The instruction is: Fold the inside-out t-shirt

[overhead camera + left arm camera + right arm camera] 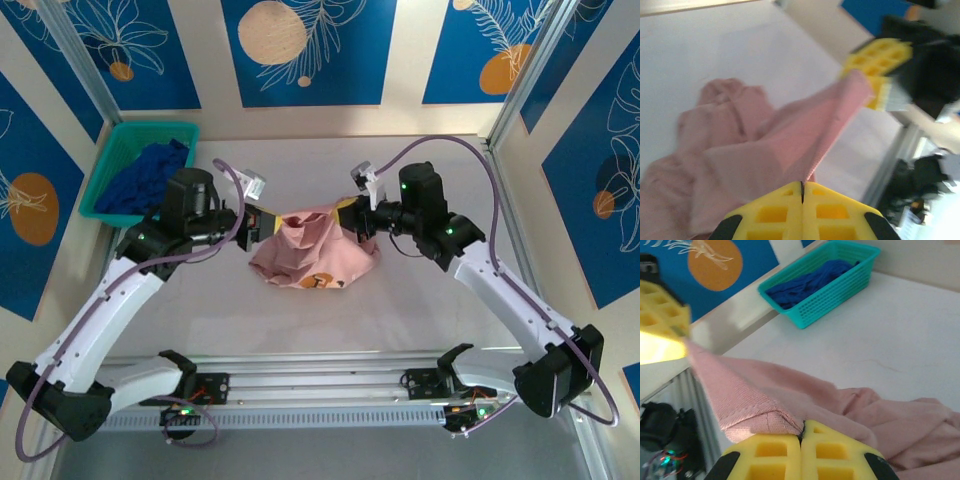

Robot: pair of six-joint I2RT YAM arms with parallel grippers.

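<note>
Showing, from the overhead view, the inside-out t-shirt (312, 252) lying bunched near the middle of the white bench (300, 322), between the two arms. Pinching the left end of a raised fabric edge with the left pincer (262, 222), yellow pads closed flat together on the pink cloth. Pinching the opposite end with the right pincer (347, 218), likewise closed tight on the cloth with no gap between the pads. Holding that edge up off the bench as a short, sagging span between the two pincers, with the rest of the garment hanging from it and resting crumpled on the surface below. Displaying a small yellow-and-dark print (320, 282) at the near edge of the heap.

Viewing from the left wrist: gripping a fold of pink cloth right at the pad tips, with a ribbed band of fabric running up and away to the other pincer's yellow pads, blurred at upper right. Viewing from the right wrist: clamping a stitched hem corner at the pad tips, with the hem stretching leftward to the opposite yellow pads.

Showing also a teal basket (130, 135) at the far left corner of the bench, well apart from the t-shirt, containing a dark blue garment (148, 175).
</note>
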